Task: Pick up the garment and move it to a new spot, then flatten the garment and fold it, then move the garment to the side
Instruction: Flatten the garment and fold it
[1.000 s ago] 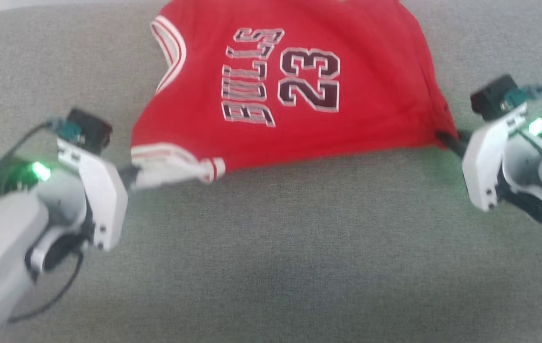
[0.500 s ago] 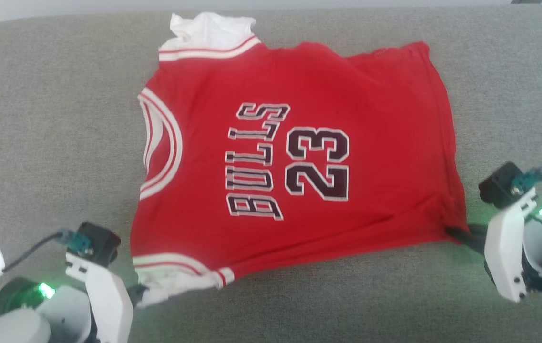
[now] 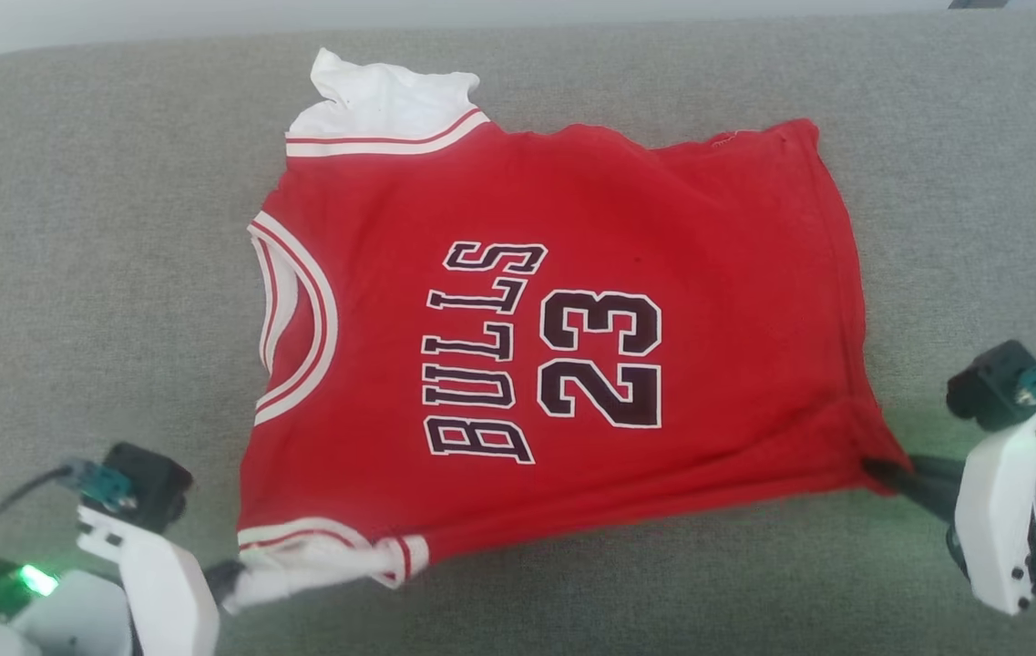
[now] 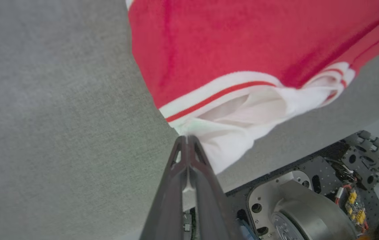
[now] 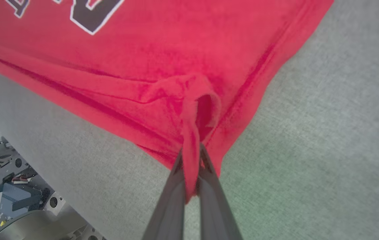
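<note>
The garment (image 3: 572,364), a red jersey with white sleeves and black lettering, lies spread on the grey cushion, chest up, neck to the left. My left gripper (image 3: 230,579) is shut on the white near sleeve (image 4: 229,133) at the jersey's near left corner. My right gripper (image 3: 882,474) is shut on the red hem corner (image 5: 192,133) at the near right, with a fold of cloth pinched between its fingers. The near edge is pulled taut between the two grippers. The far sleeve (image 3: 381,91) lies crumpled at the back.
The grey cushion (image 3: 71,273) reaches well past the jersey on the left, right and front. Its near edge drops to my wheeled base (image 4: 309,200), which also appears in the right wrist view (image 5: 16,186).
The whole jersey now shows. Both grippers have drawn the near edge toward me and hold their corners as before.
</note>
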You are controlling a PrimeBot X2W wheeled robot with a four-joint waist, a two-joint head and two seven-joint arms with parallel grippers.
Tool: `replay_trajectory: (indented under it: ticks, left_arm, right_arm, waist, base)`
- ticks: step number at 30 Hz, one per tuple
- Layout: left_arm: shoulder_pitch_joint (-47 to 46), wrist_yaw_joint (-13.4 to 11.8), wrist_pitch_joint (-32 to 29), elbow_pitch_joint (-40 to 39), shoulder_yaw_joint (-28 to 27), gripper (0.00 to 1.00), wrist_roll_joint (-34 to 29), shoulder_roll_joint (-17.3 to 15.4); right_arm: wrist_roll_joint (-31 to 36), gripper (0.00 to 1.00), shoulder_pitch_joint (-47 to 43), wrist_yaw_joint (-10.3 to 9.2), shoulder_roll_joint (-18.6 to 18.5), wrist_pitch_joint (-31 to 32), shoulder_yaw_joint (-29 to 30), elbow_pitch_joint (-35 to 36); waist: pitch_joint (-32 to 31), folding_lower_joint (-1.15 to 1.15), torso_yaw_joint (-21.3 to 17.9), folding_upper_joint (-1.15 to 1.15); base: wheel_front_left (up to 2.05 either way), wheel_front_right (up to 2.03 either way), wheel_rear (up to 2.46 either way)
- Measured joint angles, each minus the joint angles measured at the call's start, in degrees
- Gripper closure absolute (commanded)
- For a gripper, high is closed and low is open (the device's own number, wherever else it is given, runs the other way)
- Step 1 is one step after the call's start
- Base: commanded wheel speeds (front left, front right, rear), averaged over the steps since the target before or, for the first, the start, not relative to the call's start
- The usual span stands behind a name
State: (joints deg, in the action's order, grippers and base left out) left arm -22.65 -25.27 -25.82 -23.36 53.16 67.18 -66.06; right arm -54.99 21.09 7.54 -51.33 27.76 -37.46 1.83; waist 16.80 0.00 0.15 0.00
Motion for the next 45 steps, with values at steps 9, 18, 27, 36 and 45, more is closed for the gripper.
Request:
replay_trajectory:
  ticks: [9,18,27,36,45]
  left_arm:
    - [-10.3,3.0,-0.5,-0.2,-3.8,1.0,-8.0,-2.7]
    - [-25.6,16.4,-1.6,17.6,-3.5,1.0,-15.4,7.3]
    - [-32.8,26.0,-2.5,40.5,-0.3,1.0,-16.2,19.7]
    - [-35.0,29.1,-3.9,52.2,-0.5,0.63,-12.0,24.9]
    - [-35.3,27.3,-5.3,52.0,-1.7,0.0,-10.1,24.4]
  right_arm:
    - [7.3,1.0,0.4,0.0,6.7,1.0,10.4,0.8]
    - [13.2,1.0,10.7,-0.01,14.2,1.9,12.5,-5.7]
    - [15.0,1.0,20.1,-0.01,19.4,0.3,5.3,-18.8]
    - [12.5,0.0,24.5,-0.01,21.0,-0.6,1.3,-24.6]
    - [11.8,0.0,25.0,-0.02,19.8,-6.1,3.0,-24.7]
  waist:
    - [0.9,0.0,-0.8,0.0]
    - [4.3,0.0,-1.4,0.0]
    - [7.8,0.0,-1.9,0.0]
    - [8.1,0.0,-2.3,0.0]
    - [6.1,0.0,-2.3,0.0]
  base:
    - [0.0,0.0,0.0]
    - [0.0,0.0,0.0]
    - [0.0,0.0,0.0]
    - [0.0,0.0,0.0]
    - [0.0,0.0,0.0]
